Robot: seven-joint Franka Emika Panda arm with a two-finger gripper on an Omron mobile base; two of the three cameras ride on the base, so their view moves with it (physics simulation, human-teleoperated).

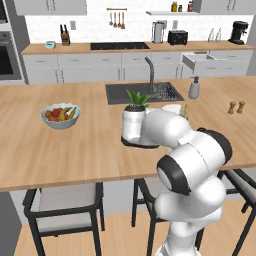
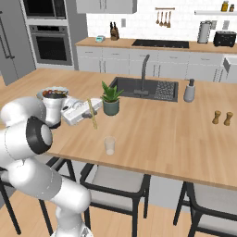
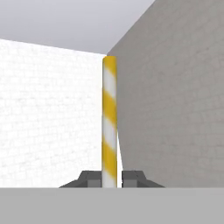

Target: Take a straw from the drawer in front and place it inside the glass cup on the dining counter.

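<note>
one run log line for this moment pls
phase: carry | gripper: shut on straw | position: above dining counter, left of potted plant | glass cup: upright near front edge, no straw yet

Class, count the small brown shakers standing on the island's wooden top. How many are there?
2. The left shaker and the right shaker stand side by side right of the sink. Others may be hidden behind the arm.

A: Where is the straw (image 3: 110, 122)?
B: Yellow-and-white striped, clamped between the fingertips (image 3: 92, 178), slanting above the dining counter (image 2: 152, 129).
A: The glass cup (image 2: 109, 145)?
B: Upright, clear, near the counter's front edge, below the straw.
</note>
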